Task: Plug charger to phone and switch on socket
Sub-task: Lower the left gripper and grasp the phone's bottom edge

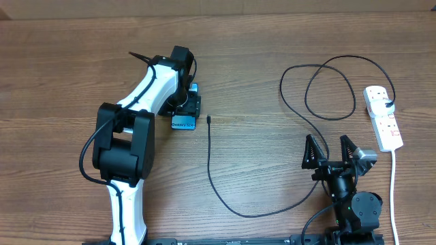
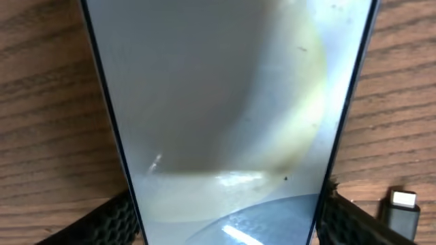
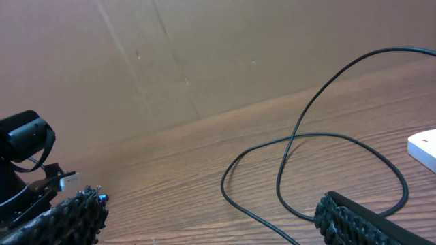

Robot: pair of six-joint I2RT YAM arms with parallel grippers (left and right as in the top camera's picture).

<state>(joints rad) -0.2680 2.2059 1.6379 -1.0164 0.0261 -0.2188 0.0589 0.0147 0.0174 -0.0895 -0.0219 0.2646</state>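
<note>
The phone point(image 1: 182, 122) lies flat on the wooden table under my left gripper point(image 1: 184, 102), with both its blue ends showing from above. Its pale screen point(image 2: 225, 102) fills the left wrist view, and my left gripper point(image 2: 228, 218) has both pads point(image 2: 116, 219) pressed against its long edges. The charger cable point(image 1: 208, 163) runs from its connector tip point(image 1: 208, 120) just right of the phone, loops across the table, and ends in a black plug point(image 1: 388, 104) seated in the white socket strip point(image 1: 383, 122). The tip point(image 2: 402, 203) lies beside the right pad. My right gripper point(image 1: 332, 146) stands open near the front edge, over the charger cable.
The right wrist view shows my right gripper point(image 3: 211, 207) open, cable loops point(image 3: 293, 143) on the wood ahead, a corner of the socket point(image 3: 426, 146) at the right, and the left arm point(image 3: 20, 156) at the far left. A white lead point(image 1: 394, 197) runs from the strip toward the front.
</note>
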